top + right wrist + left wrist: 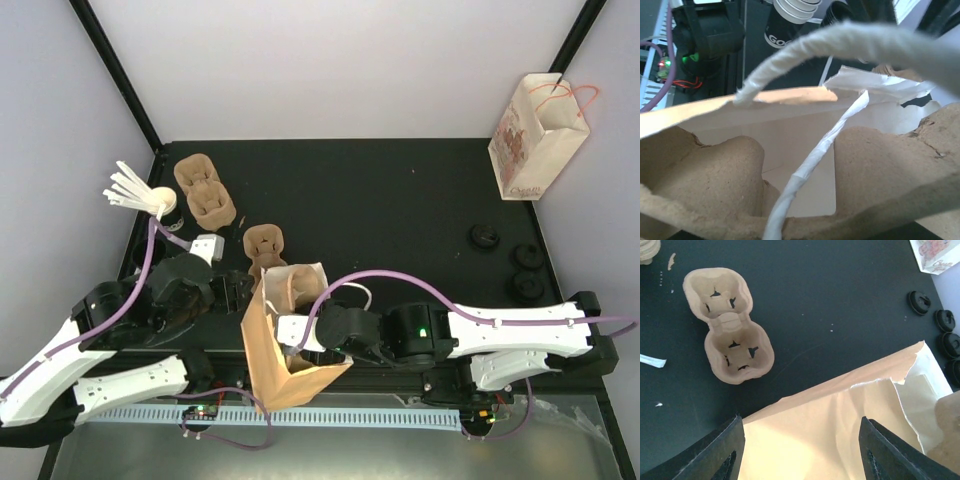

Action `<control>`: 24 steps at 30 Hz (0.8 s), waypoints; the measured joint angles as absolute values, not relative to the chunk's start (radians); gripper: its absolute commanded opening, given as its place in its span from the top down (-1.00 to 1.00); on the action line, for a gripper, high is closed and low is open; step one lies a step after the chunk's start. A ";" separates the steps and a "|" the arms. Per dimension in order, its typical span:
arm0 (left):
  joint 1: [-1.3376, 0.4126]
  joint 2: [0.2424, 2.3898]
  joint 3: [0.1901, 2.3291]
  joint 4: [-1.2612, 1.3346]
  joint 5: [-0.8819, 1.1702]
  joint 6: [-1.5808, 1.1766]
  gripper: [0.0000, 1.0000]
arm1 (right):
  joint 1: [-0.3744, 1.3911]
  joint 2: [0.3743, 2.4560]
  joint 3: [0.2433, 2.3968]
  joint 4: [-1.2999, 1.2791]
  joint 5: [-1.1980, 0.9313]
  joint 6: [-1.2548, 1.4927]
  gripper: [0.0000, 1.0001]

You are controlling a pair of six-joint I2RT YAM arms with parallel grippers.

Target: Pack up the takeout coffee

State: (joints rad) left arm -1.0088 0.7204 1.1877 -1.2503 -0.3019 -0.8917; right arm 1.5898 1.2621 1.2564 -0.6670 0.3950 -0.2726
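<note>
**Black desk (400, 190), white walls, two robot arms at a brown paper bag (270, 370)**

A small cream paper cup (160, 203), partly hidden, stands at the desk's far left edge. It is just beside a fan of white stirrers (128, 185) and well apart from the bag. The desk is matte black, with three black lids (485, 235) near its right edge. The left arm (110, 330) reaches low, and the left fingers (715, 455) are spread wide over the bag's side. The right arm (480, 335) bends to the bag's mouth, where a pulp cup carrier (293, 285) sits. The right fingers are hidden, so I cannot tell whether they are spread or pinching.
</note>
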 measured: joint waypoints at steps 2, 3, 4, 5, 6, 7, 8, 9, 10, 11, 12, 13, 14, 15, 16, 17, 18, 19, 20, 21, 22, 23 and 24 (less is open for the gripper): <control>-1.009 0.716 1.187 -1.237 -0.290 -0.891 -0.29 | 1.590 1.262 1.257 -0.667 0.368 -0.279 -0.01; -1.009 0.710 1.182 -1.222 -0.283 -0.891 -0.29 | 1.590 1.262 1.257 -0.670 0.352 -0.280 -0.01; -1.009 0.699 1.174 -1.206 -0.279 -0.891 -0.28 | 1.590 1.262 1.258 -0.674 0.340 -0.279 -0.01; -1.009 0.685 1.163 -1.190 -0.272 -0.891 -0.28 | 1.590 1.262 1.259 -0.680 0.328 -0.279 -0.02; -1.009 0.675 1.153 -1.180 -0.267 -0.891 -0.28 | 1.590 1.263 1.262 -0.686 0.316 -0.275 -0.02; -1.009 0.662 1.138 -1.165 -0.262 -0.891 -0.28 | 1.590 1.264 1.266 -0.694 0.305 -0.270 -0.02; -1.009 0.653 1.121 -1.150 -0.255 -0.891 -0.28 | 1.590 1.266 1.268 -0.700 0.295 -0.265 -0.03; -1.009 0.648 1.110 -1.142 -0.249 -0.891 -0.28 | 1.590 1.270 1.274 -0.711 0.284 -0.258 -0.03; -1.009 0.646 1.094 -1.128 -0.239 -0.891 -0.29 | 1.590 1.277 1.283 -0.723 0.271 -0.252 -0.03; -1.009 0.646 1.084 -1.118 -0.232 -0.891 -0.30 | 1.590 1.285 1.290 -0.732 0.257 -0.244 -0.04; -1.009 0.646 1.073 -1.105 -0.226 -0.890 -0.31 | 1.590 1.293 1.296 -0.741 0.247 -0.237 -0.04; -1.009 0.646 1.063 -1.093 -0.220 -0.890 -0.31 | 1.590 1.303 1.301 -0.747 0.236 -0.229 -0.04; -1.009 0.645 1.054 -1.083 -0.217 -0.890 -0.31 | 1.590 1.314 1.305 -0.752 0.224 -0.223 -0.04; -1.009 0.643 1.045 -1.073 -0.214 -0.890 -0.31 | 1.591 1.326 1.306 -0.757 0.217 -0.218 -0.05; -1.009 0.640 1.038 -1.062 -0.212 -0.890 -0.31 | 1.591 1.337 1.306 -0.760 0.210 -0.212 -0.05; -1.008 0.634 1.030 -1.052 -0.209 -0.890 -0.31 | 1.590 1.351 1.306 -0.766 0.204 -0.204 -0.05; -1.008 0.627 1.023 -1.042 -0.207 -0.890 -0.31 | 1.590 1.355 1.306 -0.768 0.202 -0.202 -0.05; -1.007 0.620 1.016 -1.033 -0.204 -0.891 -0.32 | 1.590 1.363 1.306 -0.769 0.202 -0.197 -0.05; -1.007 0.614 1.011 -1.026 -0.202 -0.891 -0.33 | 1.590 1.370 1.306 -0.770 0.203 -0.192 -0.06; -1.007 0.606 1.003 -1.015 -0.198 -0.891 -0.34 | 1.590 1.375 1.304 -0.768 0.204 -0.185 -0.06; -1.006 0.599 0.998 -1.009 -0.196 -0.890 -0.36 | 1.589 1.379 1.301 -0.767 0.205 -0.179 -0.06; -1.003 0.592 0.994 -1.002 -0.192 -0.889 -0.37 | 1.585 1.382 1.296 -0.767 0.207 -0.175 -0.07; -1.003 0.586 0.992 -0.996 -0.190 -0.886 -0.38 | 1.581 1.383 1.293 -0.768 0.207 -0.171 -0.08</control>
State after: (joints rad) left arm -1.0027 0.5861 0.9924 -0.9958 -0.1898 -0.8860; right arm 1.5806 1.3834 1.2926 -0.7677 0.2070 -0.1715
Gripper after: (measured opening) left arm 0.674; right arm 0.530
